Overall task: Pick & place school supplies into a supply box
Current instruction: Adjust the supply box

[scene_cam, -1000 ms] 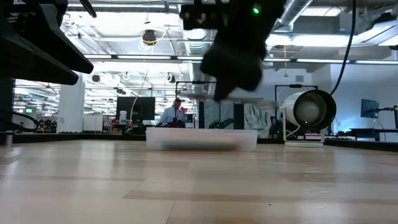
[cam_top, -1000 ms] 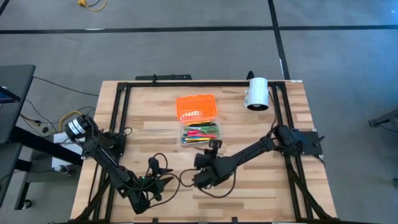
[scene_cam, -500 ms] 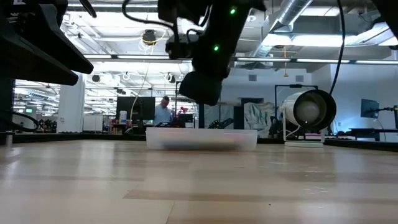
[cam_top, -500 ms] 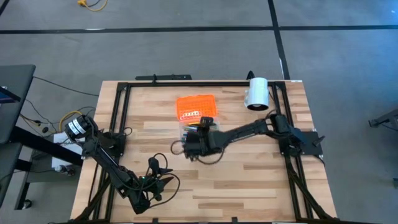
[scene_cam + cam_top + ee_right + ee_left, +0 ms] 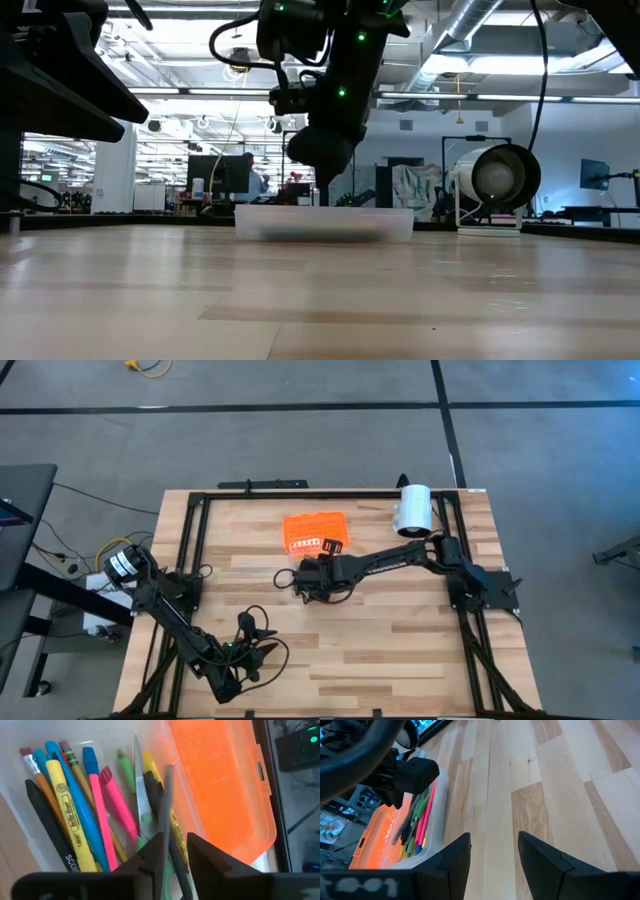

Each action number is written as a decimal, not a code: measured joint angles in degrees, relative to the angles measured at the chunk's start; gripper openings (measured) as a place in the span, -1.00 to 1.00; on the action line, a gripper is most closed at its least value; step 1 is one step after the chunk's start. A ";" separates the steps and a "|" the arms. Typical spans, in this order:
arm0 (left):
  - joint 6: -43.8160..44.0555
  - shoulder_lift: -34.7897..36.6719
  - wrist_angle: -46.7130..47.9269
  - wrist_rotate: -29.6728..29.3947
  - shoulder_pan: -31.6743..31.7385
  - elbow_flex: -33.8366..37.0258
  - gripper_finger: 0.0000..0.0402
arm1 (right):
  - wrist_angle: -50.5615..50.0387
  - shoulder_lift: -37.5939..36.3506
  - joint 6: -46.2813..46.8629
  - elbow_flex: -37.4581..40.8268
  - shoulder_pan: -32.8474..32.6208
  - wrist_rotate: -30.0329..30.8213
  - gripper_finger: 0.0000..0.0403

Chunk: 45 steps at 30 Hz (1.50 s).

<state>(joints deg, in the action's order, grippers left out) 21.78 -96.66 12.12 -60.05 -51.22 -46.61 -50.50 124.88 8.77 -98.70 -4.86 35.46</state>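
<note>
The supply box (image 5: 30, 750) is a clear case with its orange lid (image 5: 315, 532) lying open on the far side. It holds school supplies: a yellow marker (image 5: 70, 815), blue and pink pens (image 5: 100, 815), and green and black ones. My right gripper (image 5: 175, 855) hangs over the box, slanting down, fingers apart, with a thin grey pen (image 5: 167, 805) between them. In the high view the right gripper (image 5: 305, 575) hides the box. My left gripper (image 5: 492, 850) waits open near the table's near left (image 5: 250, 630), pointing right, across the bare wood. My right gripper has the grey pen (image 5: 165, 835) standing between its fingers, running along them, its far end over the pens in the box. The gap is wider than the pen. The pen lies close to one finger (image 5: 150, 855); I cannot tell whether it touches.
A white cylinder (image 5: 413, 510) lies on its side at the table's far right corner, also seen in the low view (image 5: 495, 185). Black frame rails (image 5: 190, 540) run along the table's edges. Bare wood (image 5: 400, 640) lies between the box and the near edge.
My right gripper has swung from the near middle of the table toward the far edge and a little left. It now hangs over the supply box and covers it in the high view.
</note>
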 joint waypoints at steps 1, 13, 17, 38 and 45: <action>0.00 0.00 0.00 0.00 0.00 0.00 -0.22 | 0.00 0.00 -0.23 0.00 0.00 0.00 -0.58; 1.50 0.00 2.57 -0.05 0.00 0.00 -0.22 | 14.51 0.02 -7.48 1.03 0.18 -7.42 -0.30; 8.09 0.00 9.73 -0.21 -0.14 0.00 -0.22 | 18.01 0.11 -7.73 3.35 0.96 -8.83 -0.35; 25.01 0.00 24.43 -0.18 -0.13 0.00 -0.22 | 21.90 0.11 7.72 8.33 4.50 -20.49 -0.41; 25.01 0.00 24.43 -0.16 -0.13 0.00 -0.22 | 20.33 0.09 8.07 8.28 3.03 -21.41 -0.41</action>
<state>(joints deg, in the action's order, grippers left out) 46.79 -96.66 36.56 -60.22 -51.35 -46.61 -30.17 124.97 16.84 -90.41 -1.84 14.05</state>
